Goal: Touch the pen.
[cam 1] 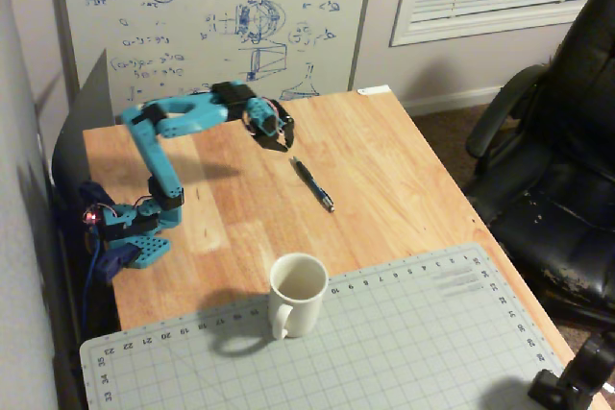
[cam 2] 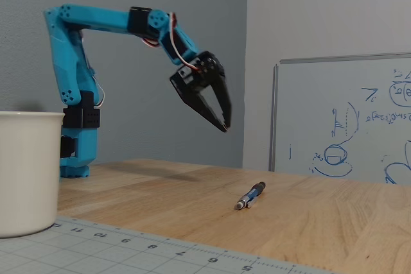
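The pen (cam 1: 312,183) is slim and dark blue-black with a silvery tip, and lies flat on the wooden table (cam 1: 404,170). It also shows in the low fixed view (cam 2: 250,195), with its tip toward the camera. My black gripper (cam 1: 284,145) on the teal arm hangs in the air above the table, short of the pen's far end. In the low fixed view the gripper (cam 2: 225,124) points down and right, well above the pen and to its left. Its fingertips meet and it holds nothing.
A white mug (cam 1: 296,293) stands on a grey cutting mat (cam 1: 404,343) at the table's near end; the mug also shows in the low fixed view (cam 2: 26,171). The arm's base (cam 1: 135,232) is at the left edge. A black office chair (cam 1: 557,160) stands to the right, a whiteboard (cam 1: 211,16) behind.
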`<state>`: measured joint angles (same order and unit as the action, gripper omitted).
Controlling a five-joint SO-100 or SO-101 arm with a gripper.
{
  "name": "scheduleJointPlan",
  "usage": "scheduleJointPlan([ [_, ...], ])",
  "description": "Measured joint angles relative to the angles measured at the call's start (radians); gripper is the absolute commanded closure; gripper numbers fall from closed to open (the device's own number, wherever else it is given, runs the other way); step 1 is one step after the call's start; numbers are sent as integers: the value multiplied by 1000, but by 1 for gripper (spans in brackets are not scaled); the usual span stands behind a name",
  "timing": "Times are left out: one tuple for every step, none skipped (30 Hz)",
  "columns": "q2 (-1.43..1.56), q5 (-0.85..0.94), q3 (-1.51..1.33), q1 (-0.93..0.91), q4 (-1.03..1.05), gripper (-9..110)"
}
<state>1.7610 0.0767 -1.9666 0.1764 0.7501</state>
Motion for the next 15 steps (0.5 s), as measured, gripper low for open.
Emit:
scheduleJointPlan([
  [-41, 0, 32, 0, -5, 101],
  [-83, 0, 66, 0, -8, 101],
  [-124, 0, 98, 0, -8, 101],
  [-166, 0, 133, 0, -8, 101],
  [-207, 0, 167, 0, -8, 101],
  [-245, 0, 195, 0, -8, 101],
  [-284, 0, 224, 0, -8, 101],
  [-308, 0, 242, -2, -8, 101],
  [-328, 0, 258, -9, -8, 101],
  [-341, 0, 273, -18, -8, 101],
  [-353, 0, 285, -29, -8, 101],
  [-365, 0, 296, -38, -8, 101],
  [-374, 0, 304, -44, -8, 101],
  [-383, 0, 308, -49, -8, 101],
  [-393, 0, 313, -49, -8, 101],
])
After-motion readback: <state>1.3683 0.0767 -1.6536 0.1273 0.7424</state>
